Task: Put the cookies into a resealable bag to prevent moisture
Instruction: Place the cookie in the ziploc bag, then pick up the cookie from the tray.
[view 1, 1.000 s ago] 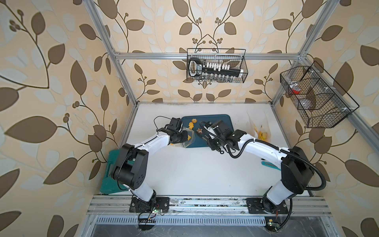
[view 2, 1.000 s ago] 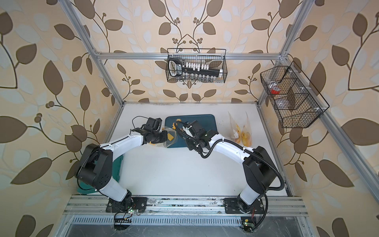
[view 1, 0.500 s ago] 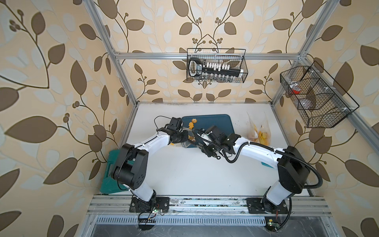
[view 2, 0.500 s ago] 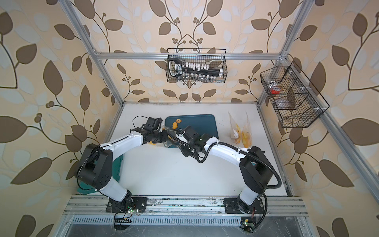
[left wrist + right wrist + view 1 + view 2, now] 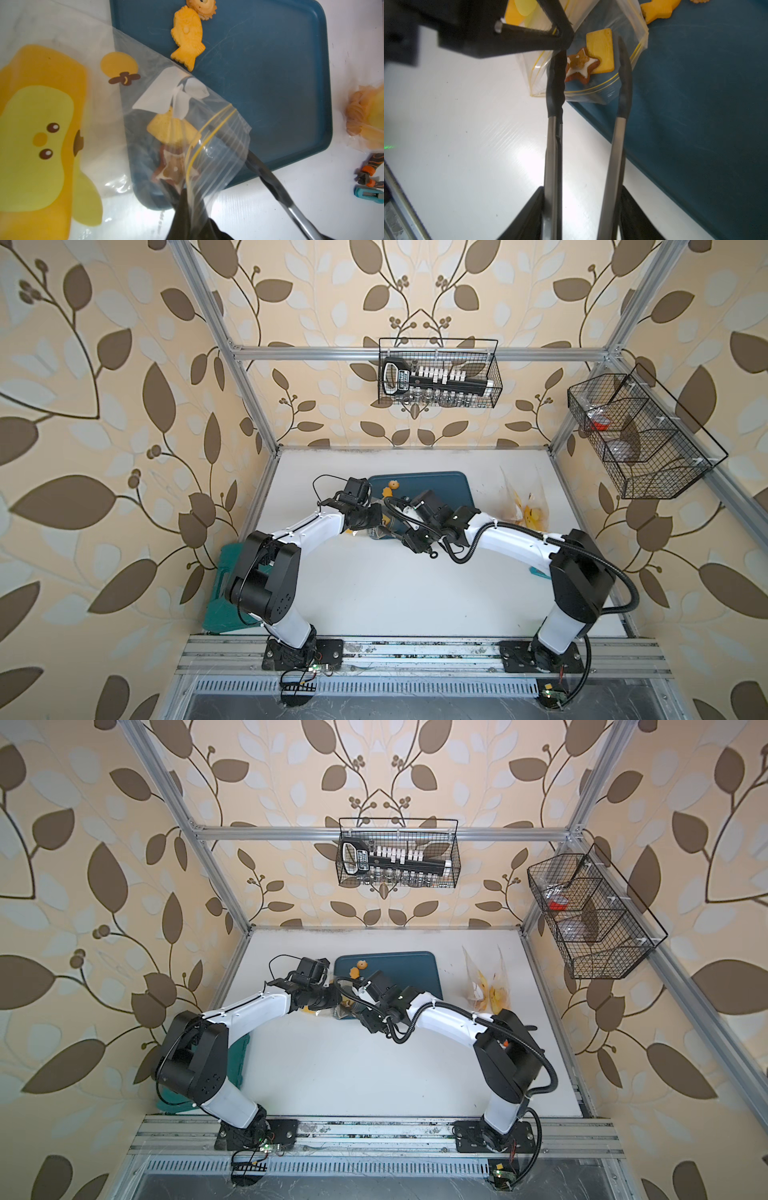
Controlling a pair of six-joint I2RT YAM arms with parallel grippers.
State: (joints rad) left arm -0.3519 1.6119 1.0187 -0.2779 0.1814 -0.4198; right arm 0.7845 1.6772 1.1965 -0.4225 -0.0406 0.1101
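Our right claw [image 5: 581, 193], gripping the black-tipped steel tongs [image 5: 553, 145], lets them spread, so we now have the brown iced star cookie [image 5: 580, 65] inside the clear zip bag [image 5: 218, 149] our left claw [image 5: 187, 205] pinches open.

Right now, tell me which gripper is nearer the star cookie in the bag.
Left. The left gripper pinches the mouth of the bag beside the star cookie; the right gripper holds the tongs back at their handles, away from it.
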